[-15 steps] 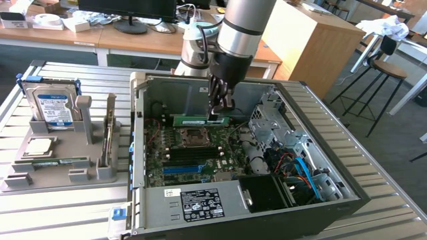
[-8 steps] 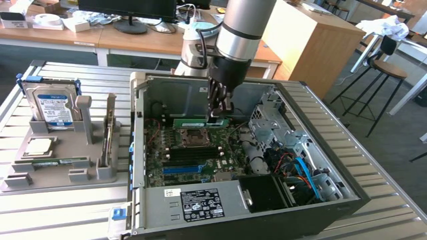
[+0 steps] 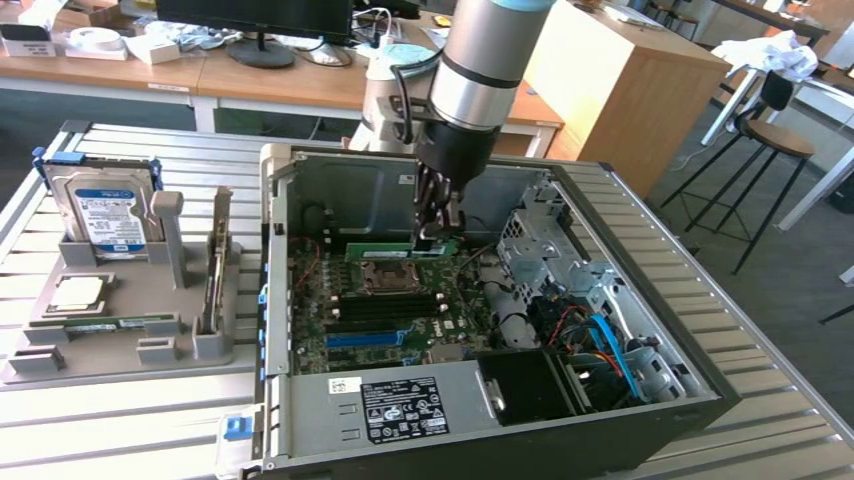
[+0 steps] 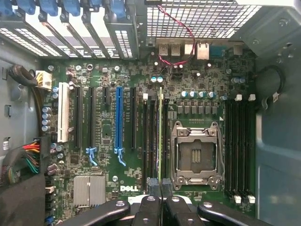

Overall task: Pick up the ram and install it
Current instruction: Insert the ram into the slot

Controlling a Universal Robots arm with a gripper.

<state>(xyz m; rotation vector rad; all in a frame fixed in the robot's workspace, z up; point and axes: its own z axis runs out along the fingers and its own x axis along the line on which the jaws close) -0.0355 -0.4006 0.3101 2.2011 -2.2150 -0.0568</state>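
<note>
The claw [image 3: 434, 238] pinched the ram [image 3: 388, 248] on edge over the motherboard's memory slots [image 4: 151, 141], beside the open processor socket [image 4: 196, 155]; any tilt or offset risked jamming it against a slot wall

On your slatted metal table [image 3: 120, 425]: a grey parts holder [image 3: 100, 345] at nine o'clock, an open computer case [image 3: 350, 190] at three.

green ram [image 3: 378, 250], black gripper [image 4: 161, 184], blue slot [image 4: 119, 122]

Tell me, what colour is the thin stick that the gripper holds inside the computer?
Green. The stick shows best in the exterior view.
</note>
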